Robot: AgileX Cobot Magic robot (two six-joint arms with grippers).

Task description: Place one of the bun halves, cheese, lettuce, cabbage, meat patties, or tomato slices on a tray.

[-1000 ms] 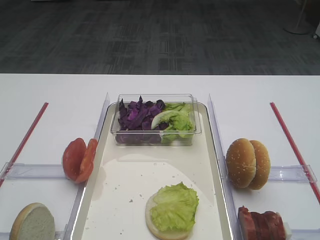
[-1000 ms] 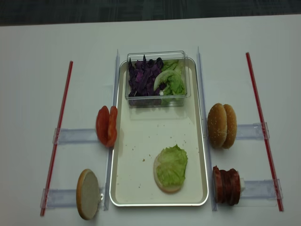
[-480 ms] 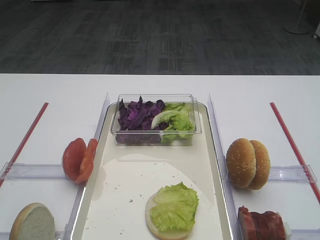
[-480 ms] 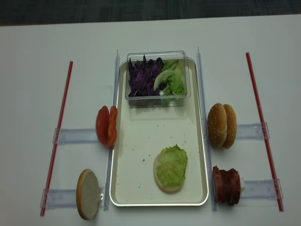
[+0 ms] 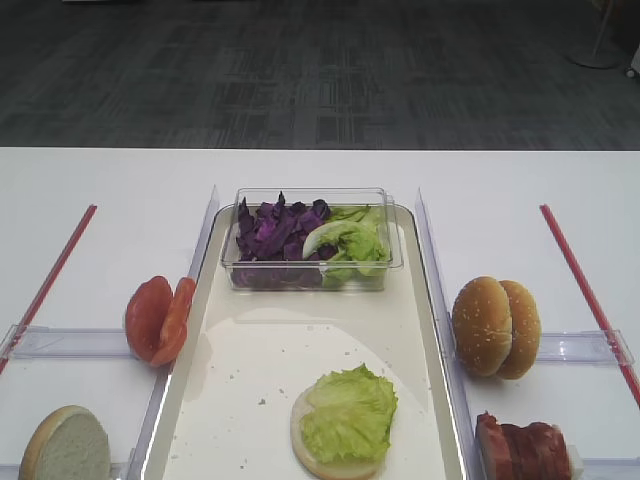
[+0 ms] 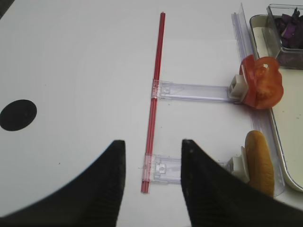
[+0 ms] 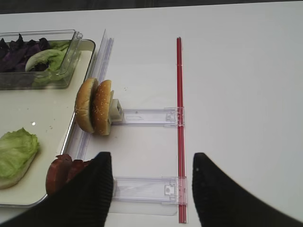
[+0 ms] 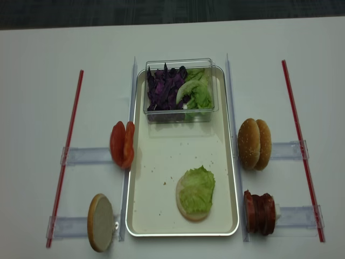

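On the cream tray (image 5: 230, 380) (image 8: 161, 162) lies a pale bun half (image 5: 308, 455) with a lettuce leaf (image 5: 348, 412) (image 8: 197, 189) on top. Two seeded bun halves (image 5: 495, 327) (image 7: 94, 106) and the meat patties (image 5: 522, 446) (image 7: 64, 171) stand on edge to the tray's right. Tomato slices (image 5: 158, 318) (image 6: 262, 82) and another bun half (image 5: 66, 445) (image 6: 259, 161) stand to its left. Cabbage (image 5: 272, 228) fills part of the tub. No cheese is in view. My right gripper (image 7: 151, 163) and left gripper (image 6: 152, 144) hover open and empty, seen only in the wrist views.
A clear tub (image 5: 310, 275) holding cabbage and more green leaves sits at the tray's far end. Red strips (image 5: 50, 275) (image 5: 585, 290) run along both sides of the table. Clear plastic holders (image 7: 147, 116) (image 6: 194, 91) carry the food. A black spot (image 6: 18, 115) marks the left tabletop.
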